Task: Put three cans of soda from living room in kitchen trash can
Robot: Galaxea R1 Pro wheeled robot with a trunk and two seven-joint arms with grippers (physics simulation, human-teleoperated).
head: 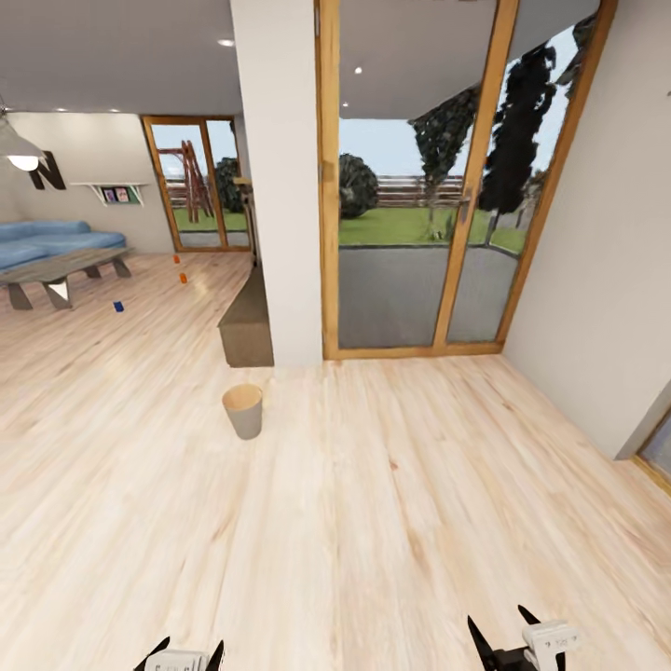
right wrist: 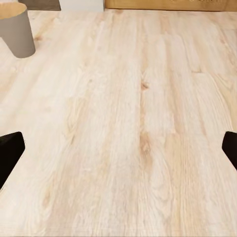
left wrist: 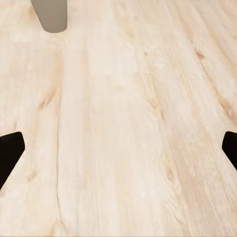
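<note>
Pale wood floor [head: 391,522] runs under both grippers, left gripper [head: 182,655] and right gripper [head: 508,634], each cut off by the frame, fingers spread and empty. Ahead stands the tash can [head: 243,411], apparently empty. Far off by the coffee table [head: 61,270] sit tiny cans: blue can [head: 118,306], orange can [head: 183,277], second orange can [head: 175,259].

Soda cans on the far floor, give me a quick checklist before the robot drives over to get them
1. Cans located: two orange and one blue on the floor by the coffee table: ok.
2. Bin upright, open: ok.
3. Left gripper open, empty: ok.
4. Right gripper open, empty: ok.
5. Floor path to cans free: ok.
6. Cans upright: cannot tell, too small.
</note>
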